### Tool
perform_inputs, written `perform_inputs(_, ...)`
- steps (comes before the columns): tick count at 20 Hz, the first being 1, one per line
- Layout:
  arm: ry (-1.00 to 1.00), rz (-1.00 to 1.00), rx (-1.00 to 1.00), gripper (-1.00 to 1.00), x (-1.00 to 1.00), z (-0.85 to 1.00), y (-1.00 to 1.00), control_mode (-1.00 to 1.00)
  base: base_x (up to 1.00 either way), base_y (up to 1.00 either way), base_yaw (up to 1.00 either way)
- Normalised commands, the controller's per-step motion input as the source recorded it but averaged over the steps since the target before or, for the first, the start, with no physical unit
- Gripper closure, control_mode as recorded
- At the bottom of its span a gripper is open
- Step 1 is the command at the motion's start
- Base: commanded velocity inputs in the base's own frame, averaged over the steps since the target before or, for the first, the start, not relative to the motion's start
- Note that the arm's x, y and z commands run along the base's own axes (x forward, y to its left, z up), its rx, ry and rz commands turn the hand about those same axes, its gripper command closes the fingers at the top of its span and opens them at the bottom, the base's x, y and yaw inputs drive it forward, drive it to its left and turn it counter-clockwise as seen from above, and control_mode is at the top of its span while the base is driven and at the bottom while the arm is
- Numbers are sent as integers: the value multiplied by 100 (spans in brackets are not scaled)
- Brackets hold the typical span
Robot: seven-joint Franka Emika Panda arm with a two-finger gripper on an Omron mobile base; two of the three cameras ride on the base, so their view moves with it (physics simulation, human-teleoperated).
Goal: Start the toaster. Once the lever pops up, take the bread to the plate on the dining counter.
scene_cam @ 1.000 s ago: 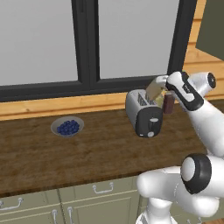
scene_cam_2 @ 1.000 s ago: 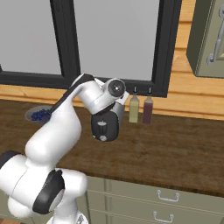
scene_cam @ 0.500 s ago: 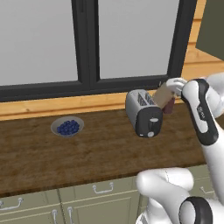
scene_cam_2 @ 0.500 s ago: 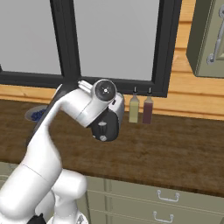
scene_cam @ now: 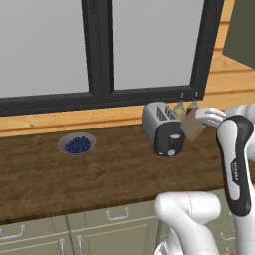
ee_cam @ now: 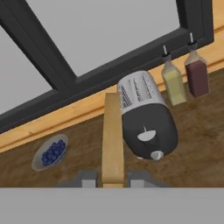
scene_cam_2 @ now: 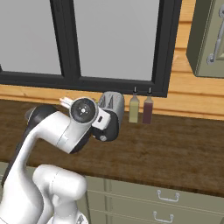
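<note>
Fingers (ee_cam: 112, 177): you have them clamped on the bread (ee_cam: 112, 140), one pad on each face of the slice held edge-on, clear of the bench (ee_cam: 192, 153), with the toaster (ee_cam: 146, 118) just beyond and to the right, two bottles (ee_cam: 186, 78) farther right.

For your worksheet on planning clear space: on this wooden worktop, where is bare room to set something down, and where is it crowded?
Bare wood lies between the bowl of blueberries and the toaster, and along the worktop's front edge. More lies right of the two bottles. It is crowded at the toaster, where the gripper holds the bread beside it, bottles close behind.
</note>
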Motion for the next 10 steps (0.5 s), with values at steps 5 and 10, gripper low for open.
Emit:
perform_inputs(5, 0, 0, -2, 100, -47, 0, 12, -100, 0, 0, 0)
perform_inputs(10, 0, -1, 0, 100, -39, 0, 2, -100, 0, 0, 0)
